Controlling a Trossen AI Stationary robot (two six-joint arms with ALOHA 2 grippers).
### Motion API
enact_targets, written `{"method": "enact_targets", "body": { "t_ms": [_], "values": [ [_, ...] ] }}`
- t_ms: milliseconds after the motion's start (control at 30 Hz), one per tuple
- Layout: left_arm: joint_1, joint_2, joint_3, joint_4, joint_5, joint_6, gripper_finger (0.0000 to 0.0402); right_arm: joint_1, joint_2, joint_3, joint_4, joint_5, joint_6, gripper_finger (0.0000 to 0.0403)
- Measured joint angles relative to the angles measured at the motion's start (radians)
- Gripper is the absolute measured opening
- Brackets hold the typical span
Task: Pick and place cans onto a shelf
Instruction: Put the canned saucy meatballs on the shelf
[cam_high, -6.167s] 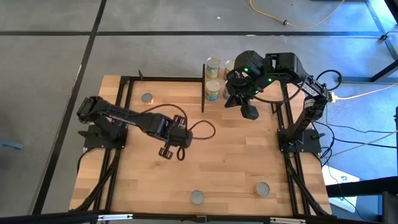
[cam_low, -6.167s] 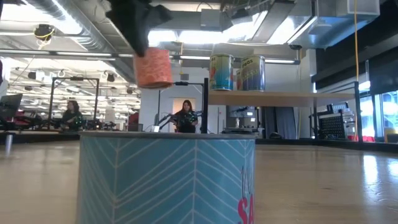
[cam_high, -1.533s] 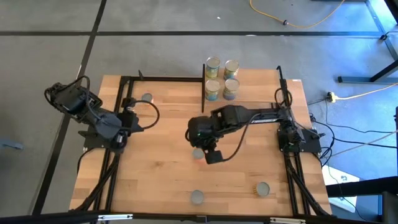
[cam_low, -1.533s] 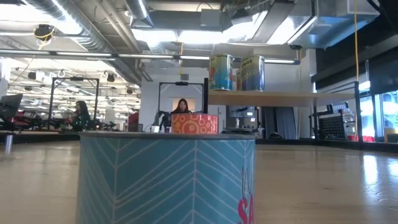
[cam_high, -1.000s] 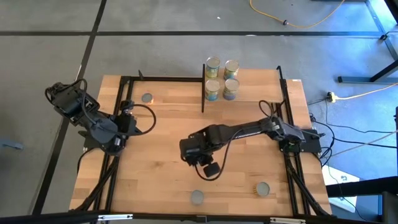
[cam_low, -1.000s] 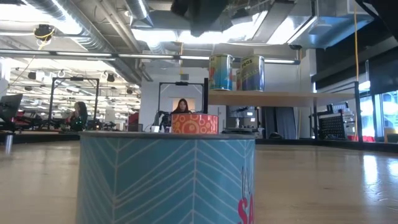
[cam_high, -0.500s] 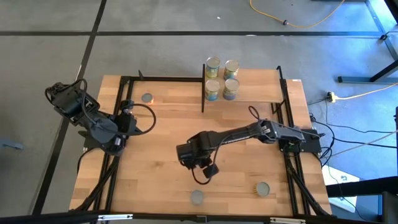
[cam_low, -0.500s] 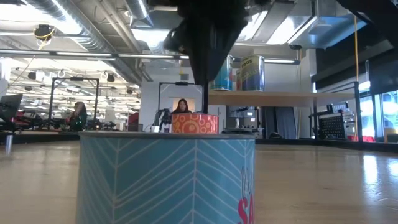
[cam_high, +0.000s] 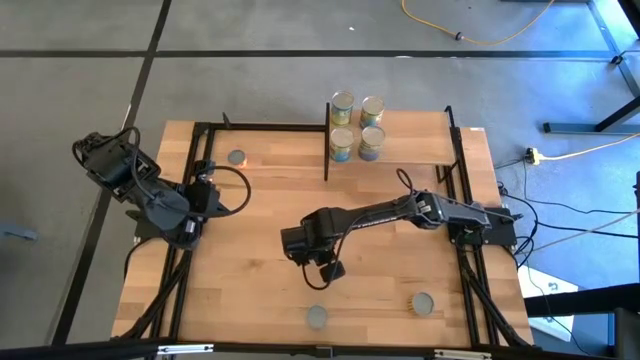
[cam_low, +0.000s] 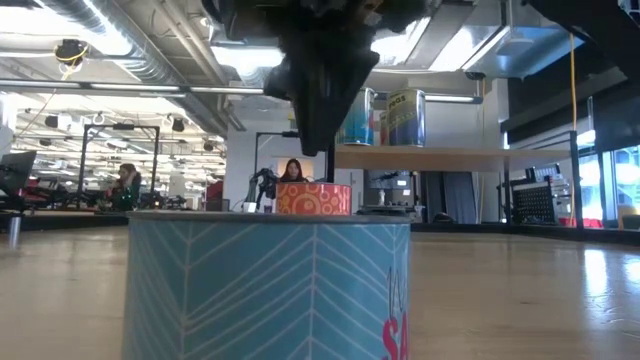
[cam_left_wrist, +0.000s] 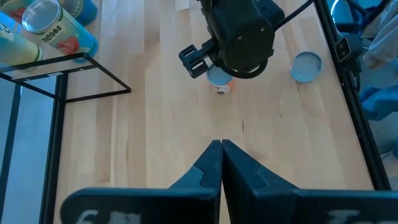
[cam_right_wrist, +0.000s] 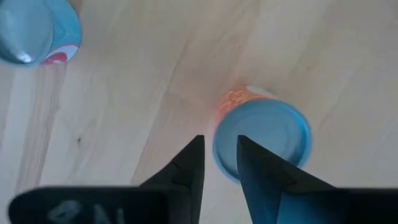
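An orange-red can (cam_right_wrist: 261, 140) with a silvery-blue top stands upright on the table's middle; it also shows in the low view (cam_low: 313, 197) and the left wrist view (cam_left_wrist: 219, 82). My right gripper (cam_right_wrist: 217, 165) points down just above it, a little to one side, fingers narrowly open; from above the gripper (cam_high: 308, 248) hides the can. Several cans (cam_high: 356, 125) stand on the light-wood shelf (cam_low: 450, 156) at the far edge. My left gripper (cam_left_wrist: 221, 149) is shut and empty, pulled back at the table's left (cam_high: 205, 190).
A teal can (cam_low: 270, 285) stands close before the low camera near the front edge (cam_high: 317, 316). Another can (cam_high: 423, 303) stands at the front right and one (cam_high: 236, 157) at the far left. The shelf's black posts (cam_high: 327, 140) rise at the far middle.
My right gripper has gone a little toward the table's left and has come down toward the orange-red can, from high above it to just over its top. The can has come down from the air onto the table.
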Motion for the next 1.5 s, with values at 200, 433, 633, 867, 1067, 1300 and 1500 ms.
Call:
{"method": "enact_targets", "body": {
  "t_ms": [200, 433, 633, 867, 1067, 1300, 1500],
  "values": [
    [0.000, 0.000, 0.000, 0.000, 0.000, 0.000, 0.0000, -0.008, 0.013, 0.000, 0.031, -0.076, 0.047, 0.0095],
    [0.000, 0.000, 0.000, 0.000, 0.000, 0.000, 0.0000, -0.007, 0.016, 0.000, 0.036, -0.072, 0.061, 0.0095],
    [0.000, 0.000, 0.000, 0.000, 0.000, 0.000, 0.0000, -0.008, 0.019, 0.000, 0.038, -0.068, 0.132, 0.0095],
    [0.000, 0.000, 0.000, 0.000, 0.000, 0.000, 0.0000, -0.008, 0.041, -0.002, 0.048, -0.068, 0.183, 0.0095],
    [0.000, 0.000, 0.000, 0.000, 0.000, 0.000, 0.0000, -0.008, 0.040, -0.017, 0.064, -0.008, 0.191, 0.0095],
    [0.000, 0.000, 0.000, 0.000, 0.000, 0.001, 0.0000, -0.008, 0.040, -0.011, 0.054, -0.005, 0.184, 0.0095],
    [0.000, 0.000, 0.000, 0.000, 0.000, 0.001, 0.0000, -0.008, 0.040, -0.009, 0.044, -0.005, 0.185, 0.0095]
  ]
}}
